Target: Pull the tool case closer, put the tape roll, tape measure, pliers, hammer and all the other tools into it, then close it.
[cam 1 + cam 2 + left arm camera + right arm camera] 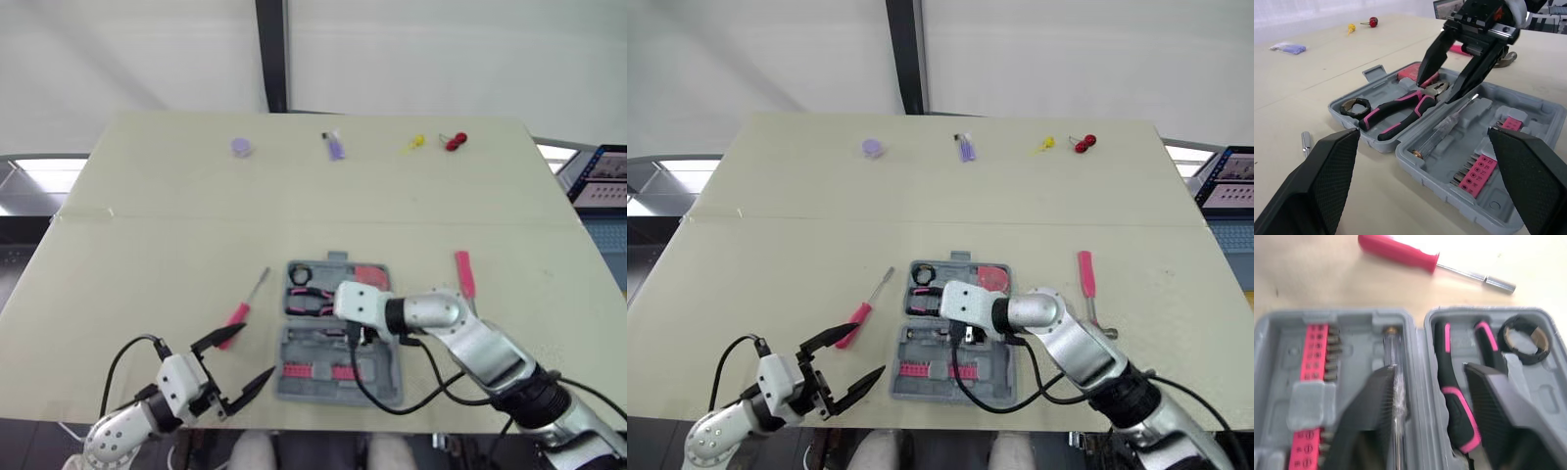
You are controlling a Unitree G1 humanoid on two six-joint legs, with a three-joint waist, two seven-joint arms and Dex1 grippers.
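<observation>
Pale beige surface (147,245), white wall (441,49) behind. Grey tool case (338,343) lies open near the front edge, right pincer (1436,92) spread over it, left pincer (251,352) gaping too.

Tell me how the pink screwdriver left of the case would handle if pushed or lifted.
The screwdriver is probably stiff: straight metal shaft, solid pink handle. Lying flat on the table with a rounded handle, it may roll if pushed sideways. Slim and small beside the case, it is likely light.
</observation>
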